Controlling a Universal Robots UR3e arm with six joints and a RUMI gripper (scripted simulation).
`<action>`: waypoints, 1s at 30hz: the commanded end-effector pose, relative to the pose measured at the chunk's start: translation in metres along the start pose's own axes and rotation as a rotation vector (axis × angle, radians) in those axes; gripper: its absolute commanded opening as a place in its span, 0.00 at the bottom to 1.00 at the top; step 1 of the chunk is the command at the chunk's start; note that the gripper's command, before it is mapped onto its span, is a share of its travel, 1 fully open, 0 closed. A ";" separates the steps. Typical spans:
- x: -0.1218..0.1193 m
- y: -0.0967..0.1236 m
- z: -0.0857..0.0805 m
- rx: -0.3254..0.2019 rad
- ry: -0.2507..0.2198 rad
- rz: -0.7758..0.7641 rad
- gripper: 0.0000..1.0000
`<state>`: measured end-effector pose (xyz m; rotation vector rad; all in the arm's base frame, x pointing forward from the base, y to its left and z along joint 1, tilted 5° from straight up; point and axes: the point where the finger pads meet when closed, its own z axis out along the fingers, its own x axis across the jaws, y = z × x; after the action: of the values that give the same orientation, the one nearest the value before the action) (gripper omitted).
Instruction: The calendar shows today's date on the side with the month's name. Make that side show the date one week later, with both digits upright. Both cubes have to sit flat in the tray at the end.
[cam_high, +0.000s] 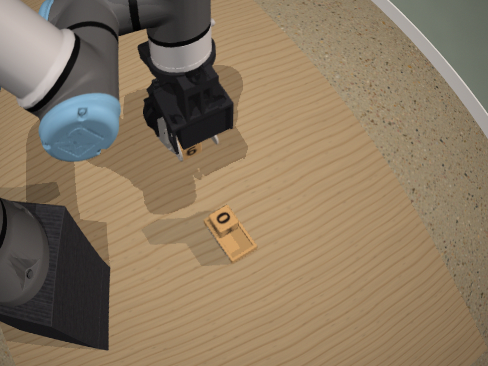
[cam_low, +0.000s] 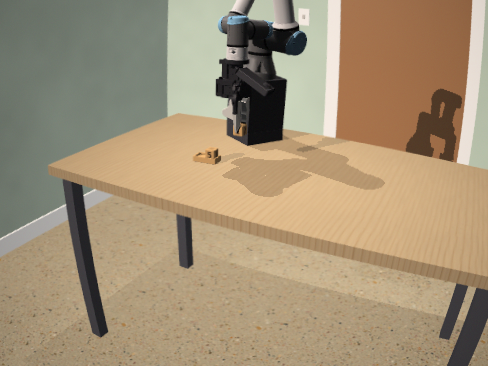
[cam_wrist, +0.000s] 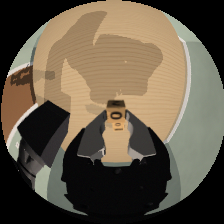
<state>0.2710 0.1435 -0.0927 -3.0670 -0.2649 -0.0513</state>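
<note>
Wood tabletop (cam_high: 325, 200) (cam_low: 200, 185) (cam_wrist: 125, 25): tray (cam_high: 245, 254) (cam_low: 201, 160) half-filled, gripper (cam_high: 199, 150) (cam_low: 238, 131) (cam_wrist: 116, 110) clamped on raised cube (cam_high: 191, 150) (cam_low: 240, 130) (cam_wrist: 116, 111).
Seated cube (cam_high: 223, 220) (cam_low: 212, 153) in one end of tray; "0" seen on top, "5" on a side. On the clamped one, "6" or "9" shown in top view.

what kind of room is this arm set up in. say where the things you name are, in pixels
Probably a plain indoor room or lab: a brown door (cam_low: 390, 70), a pale green wall (cam_low: 195, 65) and a long wooden table (cam_low: 300, 210).
</note>
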 end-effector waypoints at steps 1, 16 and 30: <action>-0.001 0.002 0.000 0.011 0.007 -0.083 0.11; -0.001 0.002 0.000 0.011 0.006 -0.085 0.11; -0.002 0.001 0.005 0.012 0.005 -0.085 0.11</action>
<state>0.2691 0.1418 -0.0946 -3.0433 -0.3932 -0.0561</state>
